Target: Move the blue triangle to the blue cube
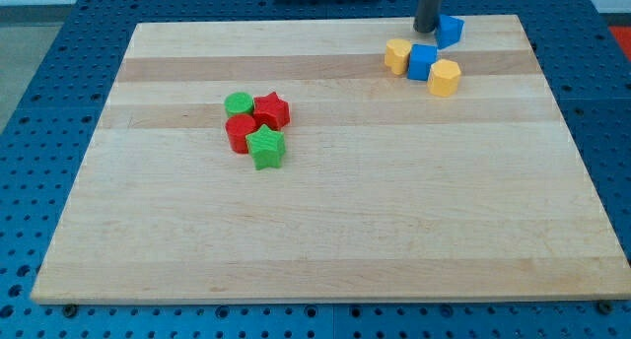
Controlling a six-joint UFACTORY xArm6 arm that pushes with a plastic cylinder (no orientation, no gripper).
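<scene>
The blue triangle lies near the board's top right edge. My tip stands right against its left side, touching or nearly touching it. The blue cube sits just below and slightly left of the triangle, a small gap apart. A yellow block touches the cube's left side. Another yellow block sits at the cube's lower right.
A cluster left of the middle holds a green cylinder, a red star, a red block and a green star. The wooden board rests on a blue perforated table.
</scene>
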